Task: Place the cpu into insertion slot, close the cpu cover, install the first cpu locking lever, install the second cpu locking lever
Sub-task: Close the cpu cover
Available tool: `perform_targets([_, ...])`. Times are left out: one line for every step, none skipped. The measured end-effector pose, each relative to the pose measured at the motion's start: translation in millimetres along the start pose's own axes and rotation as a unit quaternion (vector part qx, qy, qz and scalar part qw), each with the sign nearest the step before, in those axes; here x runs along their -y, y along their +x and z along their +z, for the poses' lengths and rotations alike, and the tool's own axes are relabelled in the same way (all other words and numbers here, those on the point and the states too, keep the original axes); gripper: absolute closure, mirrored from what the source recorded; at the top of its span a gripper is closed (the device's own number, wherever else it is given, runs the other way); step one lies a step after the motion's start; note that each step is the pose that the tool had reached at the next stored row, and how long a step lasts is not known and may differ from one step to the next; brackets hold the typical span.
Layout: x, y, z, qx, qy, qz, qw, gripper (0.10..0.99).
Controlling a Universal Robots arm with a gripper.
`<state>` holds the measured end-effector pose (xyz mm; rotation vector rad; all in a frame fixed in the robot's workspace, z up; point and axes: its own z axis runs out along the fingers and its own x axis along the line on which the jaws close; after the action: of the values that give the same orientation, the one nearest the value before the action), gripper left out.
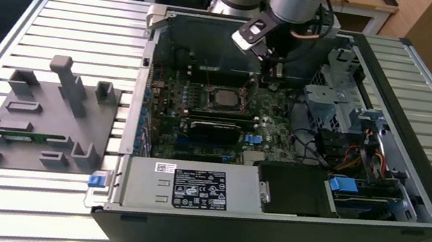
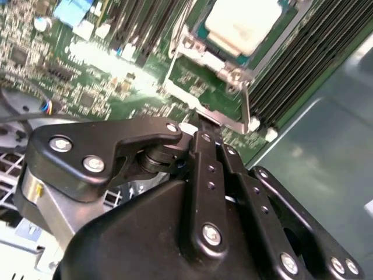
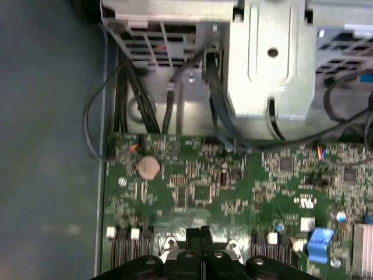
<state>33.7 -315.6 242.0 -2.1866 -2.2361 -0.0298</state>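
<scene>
One gripper [image 2: 207,125]: fingers drawn narrow, nothing visibly gripped, tips at the cpu cover [image 2: 204,57] edge.
Cpu [image 2: 242,23]: seated mid-motherboard [image 3: 192,186], framed by the socket.
Risk: tips may slip off the thin cover edge and scrape the board if the push lands off-centre.

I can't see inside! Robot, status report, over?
End effector shut, low over green motherboard. Silvery-tan square chip seated; thin silvery metal frame cover still raised beside it. Nothing blocking.
</scene>
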Motion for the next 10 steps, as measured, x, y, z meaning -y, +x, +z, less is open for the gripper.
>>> perform_targets([2.3, 0.0, 0.4, 0.0000, 0.0000, 0.000, 1.0000, 0.980])
perform_targets([4.6, 0.1, 0.8, 0.0000, 0.0000, 0.000, 1.0000, 0.980])
perform_targets([6.5, 0.1, 1.3, 0.0001, 0.0000, 0.000, 1.0000, 0.980])
perform_targets([8.4, 0.1, 1.7, 0.0000, 0.0000, 0.000, 1.0000, 0.980])
perform_targets([12.7, 0.2, 3.0, 0.0000, 0.0000, 0.000, 1.0000, 0.980])
perform_targets([14.3, 0.2, 3.5, 0.0000, 0.0000, 0.000, 1.0000, 0.980])
perform_targets([15.8, 0.3, 4.1, 0.0000, 0.0000, 0.000, 1.0000, 0.980])
perform_targets([17.0, 0.3, 4.7, 0.0000, 0.0000, 0.000, 1.0000, 0.980])
perform_targets([18.1, 0.3, 5.3, 0.0000, 0.0000, 0.000, 1.0000, 0.980])
perform_targets([19.1, 0.3, 5.9, 0.0000, 0.0000, 0.000, 1.0000, 0.980])
